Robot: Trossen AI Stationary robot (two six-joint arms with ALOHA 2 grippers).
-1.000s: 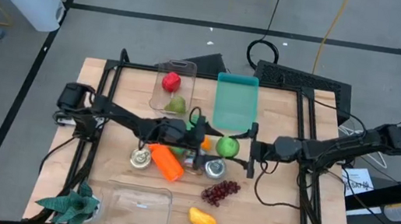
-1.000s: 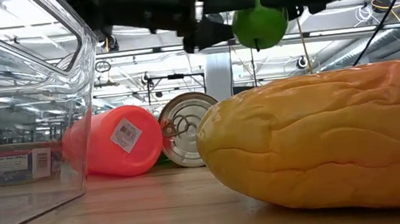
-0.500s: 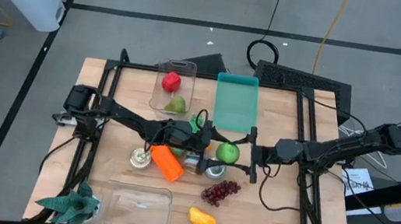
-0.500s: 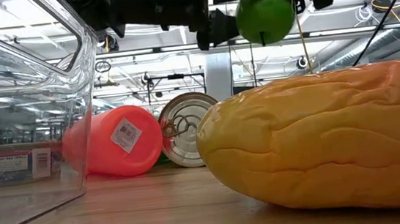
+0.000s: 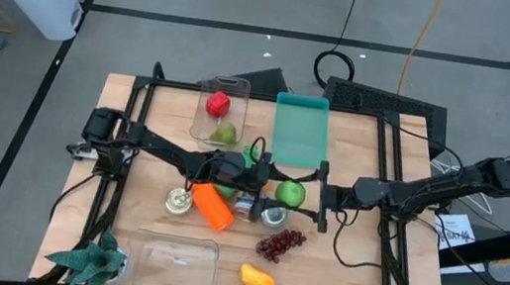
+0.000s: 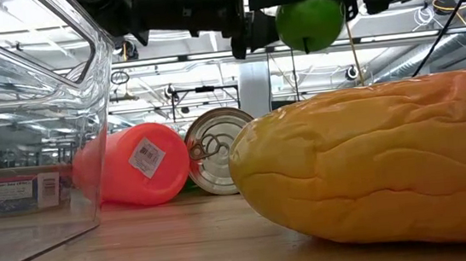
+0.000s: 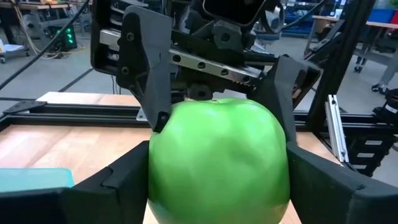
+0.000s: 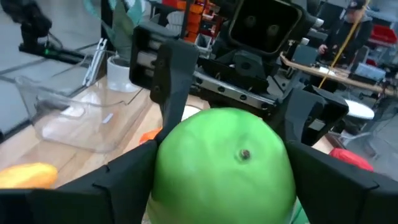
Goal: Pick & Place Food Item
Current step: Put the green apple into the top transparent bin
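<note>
A green apple [image 5: 290, 193] hangs in the air above the middle of the table, with a gripper on each side. My left gripper [image 5: 275, 191] reaches in from the table's left, and my right gripper [image 5: 306, 198] from the right. The left is shut on the apple; the right is opening to let it go. In the left wrist view the apple [image 7: 217, 158] fills the space between my own fingers, with the right gripper's fingers behind it. The low view shows the apple [image 6: 310, 22] high above the table top. My left gripper pinches the apple's left half [image 7: 163, 168] between its two fingers, coming level from the table's left. The apple is lifted clear of the table. My right gripper is loosening its two fingers around the apple's right half [image 8: 273, 180], coming level from the table's right. Its fingers [image 7: 151, 87] stand opposite the left gripper's. The stem end [image 8: 244, 154] faces the right wrist.
Under the apple stand a tin can [image 5: 275, 213] and an orange canister [image 5: 211, 206], with another can [image 5: 178, 202] to the left. Grapes [image 5: 281, 243], a yellow fruit [image 5: 258, 280] and a clear bin [image 5: 173, 266] lie nearer. A teal tray [image 5: 299, 129] and a bin with fruit [image 5: 220, 108] lie farther.
My left gripper has moved toward the table's right and come up against the apple. My right gripper has barely moved and has begun to open. Since half a second ago, little has moved.
</note>
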